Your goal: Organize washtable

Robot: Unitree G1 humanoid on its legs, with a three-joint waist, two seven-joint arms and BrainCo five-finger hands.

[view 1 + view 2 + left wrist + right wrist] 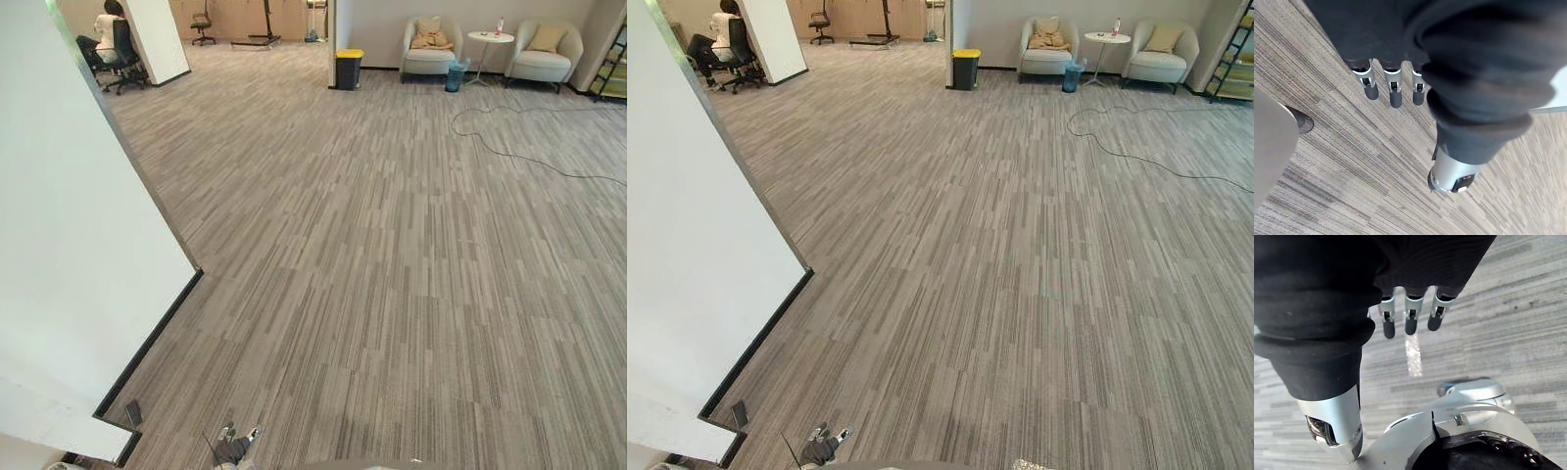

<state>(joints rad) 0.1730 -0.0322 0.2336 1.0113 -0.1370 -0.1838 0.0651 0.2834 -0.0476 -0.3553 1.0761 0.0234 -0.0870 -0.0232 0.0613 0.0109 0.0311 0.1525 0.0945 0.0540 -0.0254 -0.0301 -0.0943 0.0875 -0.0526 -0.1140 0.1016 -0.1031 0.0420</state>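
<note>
My left hand (1395, 93) hangs over the grey striped carpet (392, 294), its fingers straight and relaxed and its thumb (1452, 178) apart, holding nothing. It also peeks in at the bottom edge of the left eye view (235, 447). My right hand (1409, 319) hangs the same way over the carpet, with relaxed fingers, its thumb (1334, 431) to one side, and nothing in it.
A white wall (78, 245) with a black skirting corner stands on my left, with a small dark object (133, 412) on the floor beside it. Far ahead are a yellow-lidded bin (348, 69), two armchairs (431, 49), a round side table (490, 39) and a seated person (106, 34). A thin cable (509, 147) lies at the right.
</note>
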